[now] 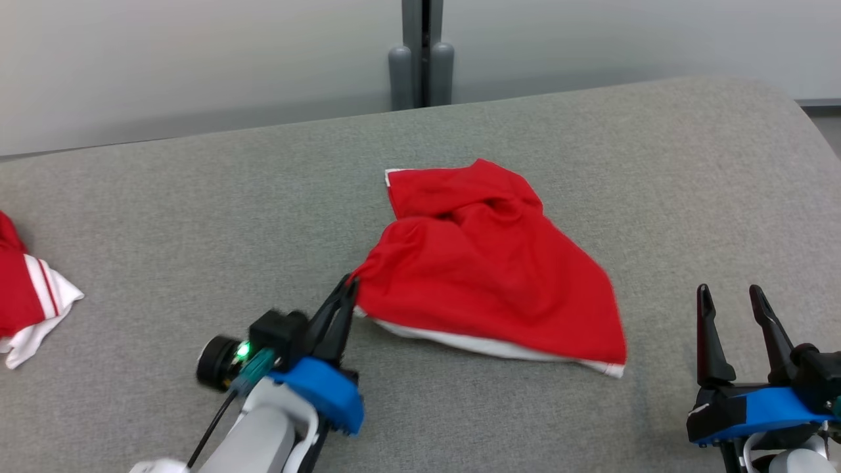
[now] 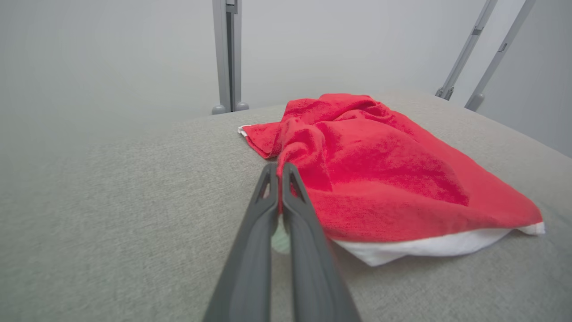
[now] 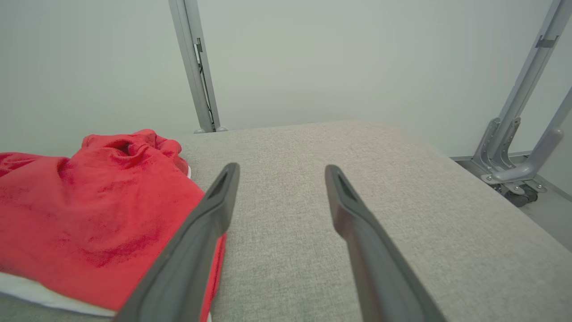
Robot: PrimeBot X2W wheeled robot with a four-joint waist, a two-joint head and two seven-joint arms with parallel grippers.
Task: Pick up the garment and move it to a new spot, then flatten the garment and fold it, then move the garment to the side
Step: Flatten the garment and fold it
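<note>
Left gripper (image 1: 348, 286): jaws pressed together, tips pinching the near-left corner of the red cloth garment (image 1: 486, 276), which has a white hem along its near edge. Left arm enters from the bottom edge of the head view at lower left; the pale forearm (image 1: 263, 433) slants up and to the right, ending in a blue wrist collar (image 1: 322, 391) with a black wrist camera (image 1: 227, 358) showing a green light beside it. The two dark fingers lie close to the surface and point toward the garment. In the left wrist view the left gripper (image 2: 279, 167) has red cloth gathered into a bunched point at the fingertips, and a sliver of white hem shows in the narrow slit lower down between the fingers. From that corner the garment (image 2: 393, 179) spreads away to the right, rumpled, with folds piled at its far side. It sits near the middle of the grey fabric-covered table (image 1: 197, 197). Right gripper (image 1: 729, 292): at lower right of the head view, fingers upright and spread wide, holding nothing, apart from the garment's near-right corner. In the right wrist view the right gripper (image 3: 281, 170) looks across bare table, with the garment (image 3: 89, 210) to its left; contact between finger and cloth cannot be told. A second red garment with white stripes (image 1: 26, 295) lies at the table's left edge. A grey metal post (image 1: 420, 59) stands behind the table.
</note>
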